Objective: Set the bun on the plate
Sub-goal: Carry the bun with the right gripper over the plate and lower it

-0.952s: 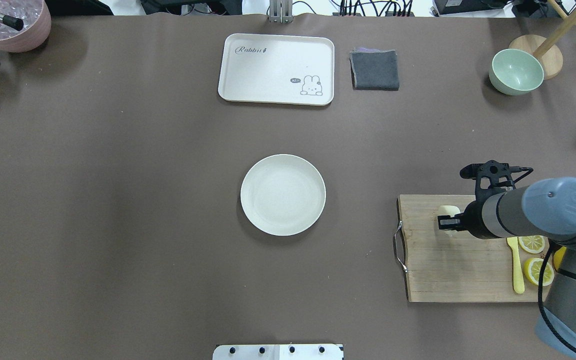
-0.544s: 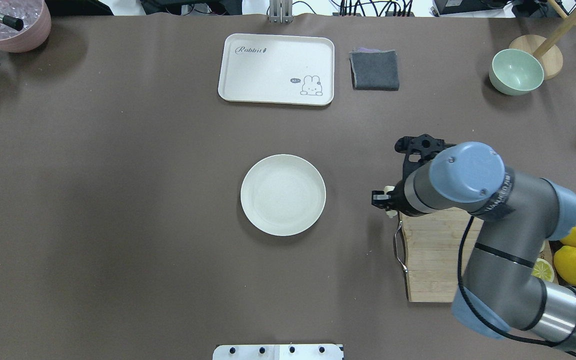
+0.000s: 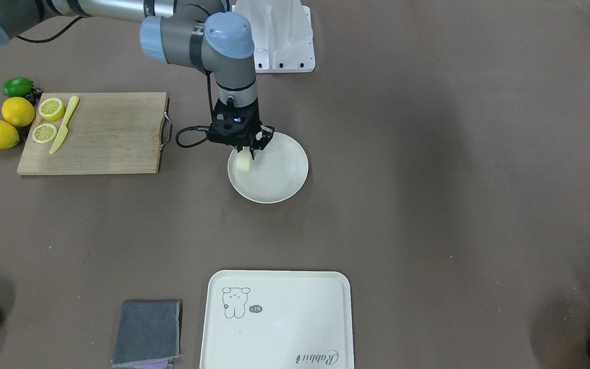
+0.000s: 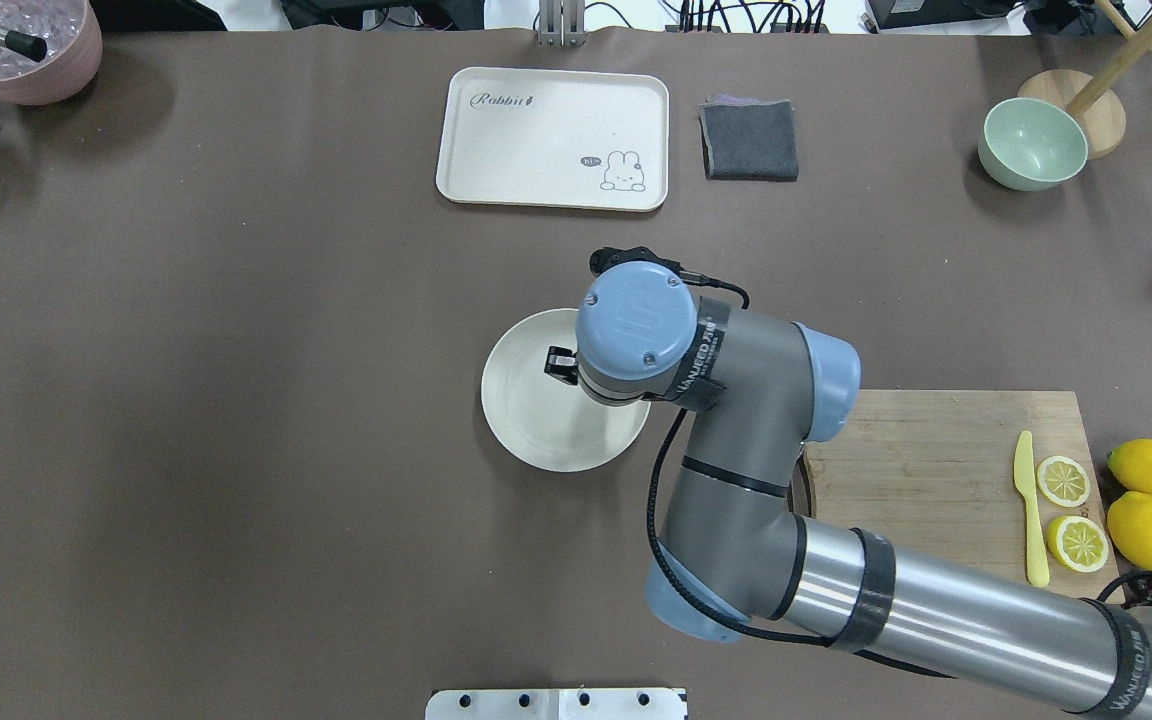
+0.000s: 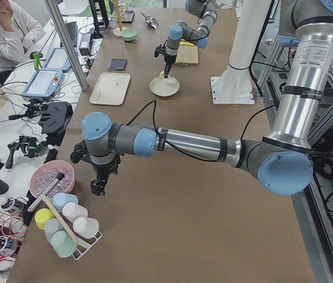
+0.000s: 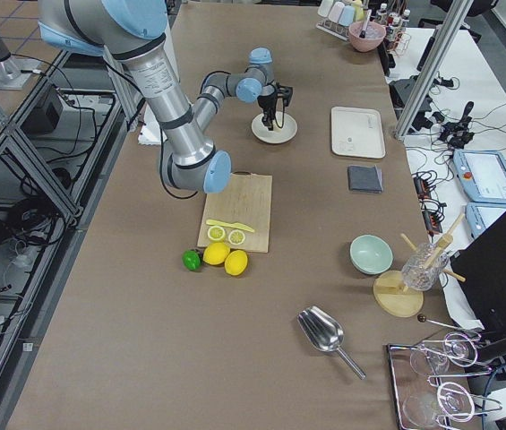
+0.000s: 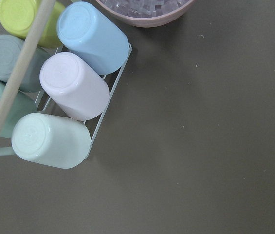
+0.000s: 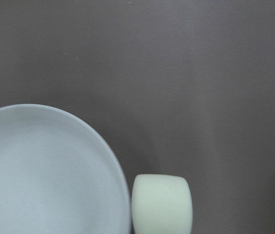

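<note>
Overhead, 12 o'clock away from the robot: the plate [image 4: 526,440] has open table [image 4: 236,400] from 6 through 11 o'clock. The tray [image 4: 551,138] lies well apart at 12 o'clock, the grey cloth [image 4: 749,140] beside it toward 1. The right arm [image 4: 736,400] overhangs the plate from 1 to 5 o'clock, the bun [image 3: 244,163] at its 3 o'clock rim; the cutting board [image 4: 936,480] lies beyond, near 4 o'clock.

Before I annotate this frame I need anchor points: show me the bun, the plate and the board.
bun [image 3: 244,163], front-facing view, its rounded pale side.
plate [image 3: 280,177], front-facing view, bare inner floor.
board [image 3: 110,136], front-facing view, bare wood near the middle.
</note>
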Controlling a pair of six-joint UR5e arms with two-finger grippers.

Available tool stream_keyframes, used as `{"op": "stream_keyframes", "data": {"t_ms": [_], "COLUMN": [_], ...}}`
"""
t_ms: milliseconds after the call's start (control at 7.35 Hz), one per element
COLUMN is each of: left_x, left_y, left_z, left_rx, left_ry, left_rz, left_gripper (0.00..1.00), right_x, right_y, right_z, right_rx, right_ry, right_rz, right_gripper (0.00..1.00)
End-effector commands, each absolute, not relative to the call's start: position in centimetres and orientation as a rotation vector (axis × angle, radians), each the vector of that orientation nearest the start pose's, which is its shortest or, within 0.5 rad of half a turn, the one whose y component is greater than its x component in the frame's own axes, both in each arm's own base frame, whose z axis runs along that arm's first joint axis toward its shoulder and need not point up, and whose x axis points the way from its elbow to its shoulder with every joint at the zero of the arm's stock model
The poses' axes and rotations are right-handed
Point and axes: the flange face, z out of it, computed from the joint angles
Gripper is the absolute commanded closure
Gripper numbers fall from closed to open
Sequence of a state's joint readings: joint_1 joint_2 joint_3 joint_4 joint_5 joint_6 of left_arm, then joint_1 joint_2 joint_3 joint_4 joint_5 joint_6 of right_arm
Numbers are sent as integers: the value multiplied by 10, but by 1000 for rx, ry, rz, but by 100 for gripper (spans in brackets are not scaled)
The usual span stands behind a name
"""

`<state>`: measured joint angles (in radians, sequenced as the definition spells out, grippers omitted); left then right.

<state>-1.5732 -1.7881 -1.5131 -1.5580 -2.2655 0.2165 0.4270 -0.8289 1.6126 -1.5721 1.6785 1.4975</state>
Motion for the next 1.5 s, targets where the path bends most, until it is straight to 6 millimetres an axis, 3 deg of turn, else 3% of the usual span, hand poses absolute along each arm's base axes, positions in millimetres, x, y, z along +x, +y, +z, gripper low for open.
{"op": "stream_keyframes", "data": {"t_ms": [0, 408, 680, 816, 1088, 1224, 1361], "left_x": [-70, -67, -64, -64, -64, -58, -55], "left_y": [-588, -589, -586, -574, -558, -536, -534], "left_z": [580, 579, 584, 602, 631, 646, 644], "left_rx": [205, 195, 186, 145, 94, 61, 33], "left_ry": [678, 681, 682, 688, 698, 812, 881], "left_rz": [243, 220, 220, 204, 188, 160, 109], "left_gripper": [1, 1, 1, 1, 2, 2, 2], "right_x": [-614, -611, -591, -572, -511, -460, -408], "right_y": [-393, -396, -420, -443, -505, -532, -544], "right_z": [190, 190, 184, 186, 198, 200, 206], "right_rx": [112, 120, 135, 125, 107, 80, 80], "right_ry": [-776, -777, -788, -786, -790, -820, -819], "right_rz": [318, 312, 331, 326, 296, 296, 261], "right_gripper": [1, 0, 0, 0, 0, 0, 0]}}
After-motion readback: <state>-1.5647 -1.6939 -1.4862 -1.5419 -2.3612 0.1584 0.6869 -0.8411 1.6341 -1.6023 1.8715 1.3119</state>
